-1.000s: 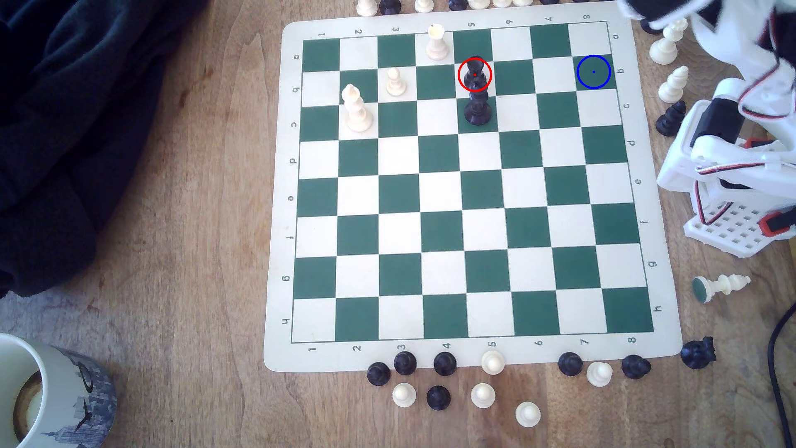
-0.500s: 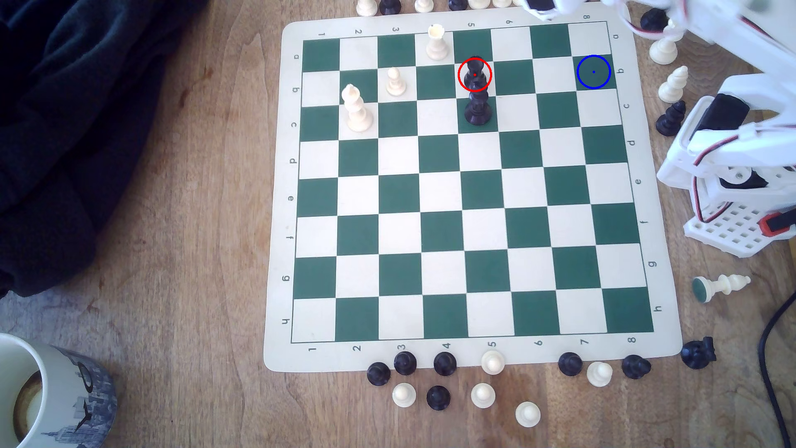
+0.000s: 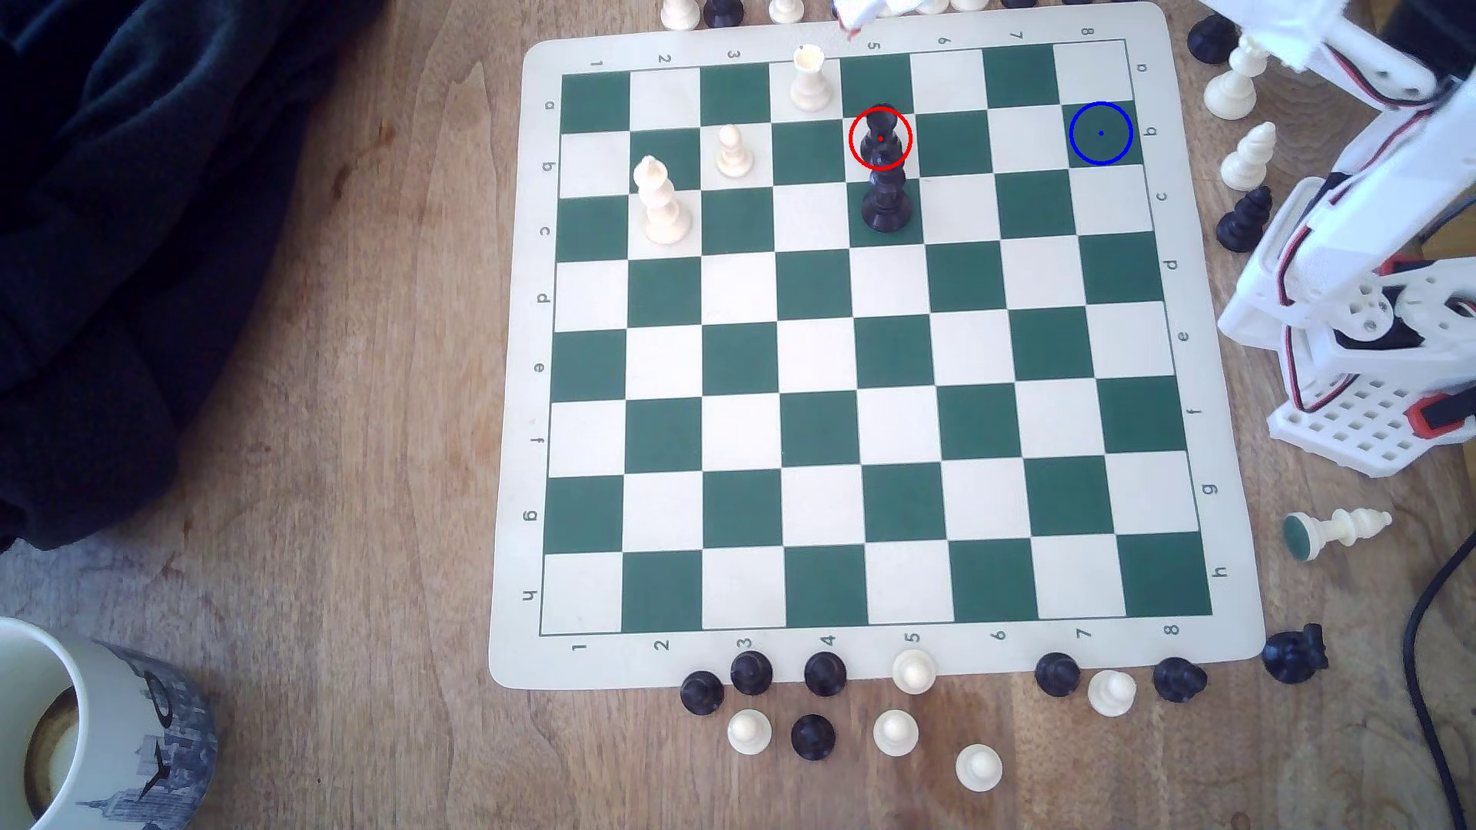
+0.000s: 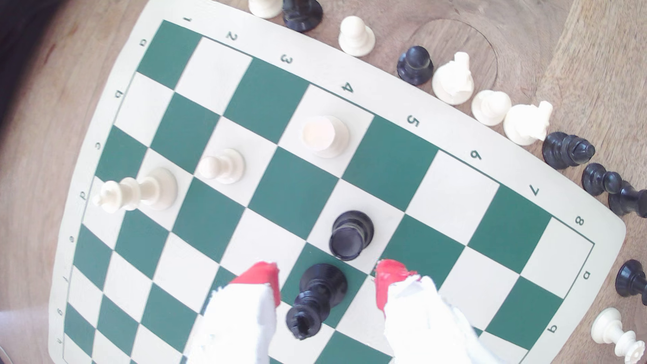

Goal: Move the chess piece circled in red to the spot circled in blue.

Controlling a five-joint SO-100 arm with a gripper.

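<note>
Wooden bench (image 3: 335, 447) carries a green and cream chess board (image 3: 878, 662), with a dark cloth (image 3: 120, 239) piled on the bench's far-left corner as the exterior view shows it. A mug (image 3: 96, 726) sits at the near-left corner of the bench in that view. White arm (image 3: 1358, 263) stands on the bench beside the board's right edge in the exterior view, base just off rows d to f, and reaches up over the board's far edge.

Gripper (image 4: 327, 280) hangs above the board, jaws part open with nothing between the red fingertips (image 4: 262, 276) but open air; in the wrist view they straddle the two black pieces from above, no contact visible.

The chess piece circled in red (image 3: 880, 134) stands upright on the cream square at b5, blunt wide top. Taller black piece (image 3: 885, 199) stands just beside it on the dark square c5, the two overlapping in the exterior view. The spot circled in blue (image 3: 1101, 133) is the dark square b8, same row, well apart from the piece, near the board's right edge in the exterior view.

Cream rook (image 3: 810, 78) at a4, cream pawn (image 3: 733, 152) at b3, tall cream piece (image 3: 661, 199) around b2/c2. Loose pawns (image 3: 823, 702) are scattered on the bench along the board's near edge.
</note>
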